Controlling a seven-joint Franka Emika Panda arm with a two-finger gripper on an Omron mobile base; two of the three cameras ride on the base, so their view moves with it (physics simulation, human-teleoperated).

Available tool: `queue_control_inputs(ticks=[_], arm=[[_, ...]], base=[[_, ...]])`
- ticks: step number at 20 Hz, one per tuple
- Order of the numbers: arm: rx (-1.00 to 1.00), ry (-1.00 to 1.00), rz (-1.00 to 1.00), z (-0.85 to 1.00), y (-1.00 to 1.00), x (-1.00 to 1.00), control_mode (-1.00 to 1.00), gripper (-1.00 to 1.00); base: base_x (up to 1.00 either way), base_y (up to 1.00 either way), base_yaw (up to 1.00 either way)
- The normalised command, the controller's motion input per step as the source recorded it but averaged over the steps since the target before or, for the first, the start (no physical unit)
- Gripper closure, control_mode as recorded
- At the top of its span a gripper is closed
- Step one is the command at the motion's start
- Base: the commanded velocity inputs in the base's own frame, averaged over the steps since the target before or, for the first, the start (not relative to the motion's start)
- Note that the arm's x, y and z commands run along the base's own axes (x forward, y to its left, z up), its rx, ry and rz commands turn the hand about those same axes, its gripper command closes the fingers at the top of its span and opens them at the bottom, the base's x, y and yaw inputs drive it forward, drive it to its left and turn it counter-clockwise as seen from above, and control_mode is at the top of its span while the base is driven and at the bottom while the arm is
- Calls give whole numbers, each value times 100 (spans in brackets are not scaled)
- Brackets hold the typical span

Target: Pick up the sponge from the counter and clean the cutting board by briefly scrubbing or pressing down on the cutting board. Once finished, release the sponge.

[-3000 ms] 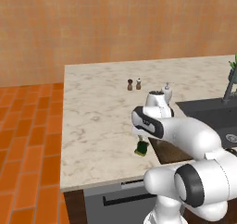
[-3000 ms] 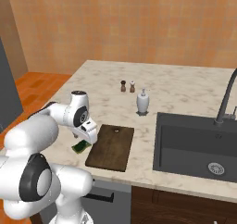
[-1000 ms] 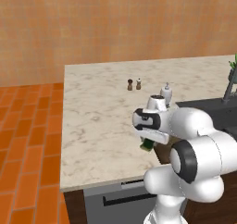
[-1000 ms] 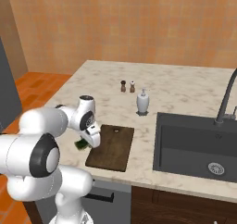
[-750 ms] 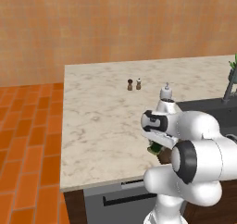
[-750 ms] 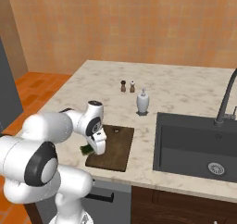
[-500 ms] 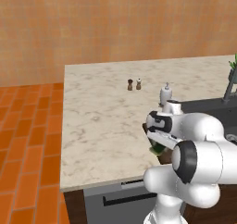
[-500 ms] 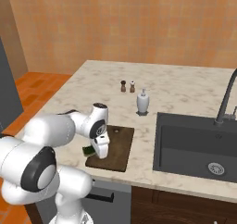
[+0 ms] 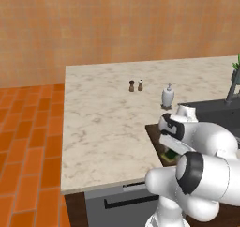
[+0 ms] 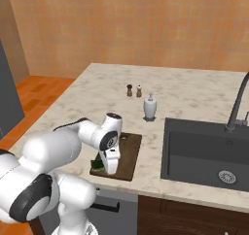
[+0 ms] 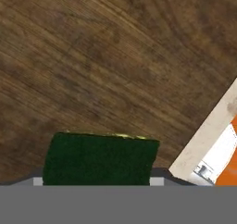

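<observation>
The dark green sponge [image 10: 99, 165] [image 9: 168, 155] sits pinched in my gripper [image 10: 109, 165], which is shut on it. It hangs just over the near left corner of the dark brown cutting board [image 10: 127, 150] [image 9: 153, 132]; I cannot tell whether it touches the wood. In the hand view the sponge [image 11: 99, 158] lies between my fingertips with a thin yellow edge on top, and the board's wood grain [image 11: 115, 56] spreads beyond it. The board lies on the pale marble counter [image 10: 92, 103], close to its front edge.
A white soap dispenser [image 10: 150, 107] stands behind the board, and two small shakers [image 10: 133, 90] stand farther back. The dark sink [image 10: 209, 154] with its faucet [image 10: 236, 108] lies to the right. The counter's front edge [image 11: 208, 130] runs just beside the sponge.
My arm has carried the sponge to the right, from the counter beside the board's left edge to over the board's near corner. The grip has closed on the sponge.
</observation>
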Motion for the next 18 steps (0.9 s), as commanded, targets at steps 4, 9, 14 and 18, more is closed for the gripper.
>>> queue_control_inputs(ticks=[4,9,14,18], arm=[[0,3,-4,-31,0,-26,-100,100],[1,0,-3,-16,-24,-22,-100,100],[4,5,-8,-2,-65,-19,-100,100],[0,8,-9,-24,-69,0,-100,100]], base=[[0,0,0],[0,0,0],[0,0,0],[0,0,0]])
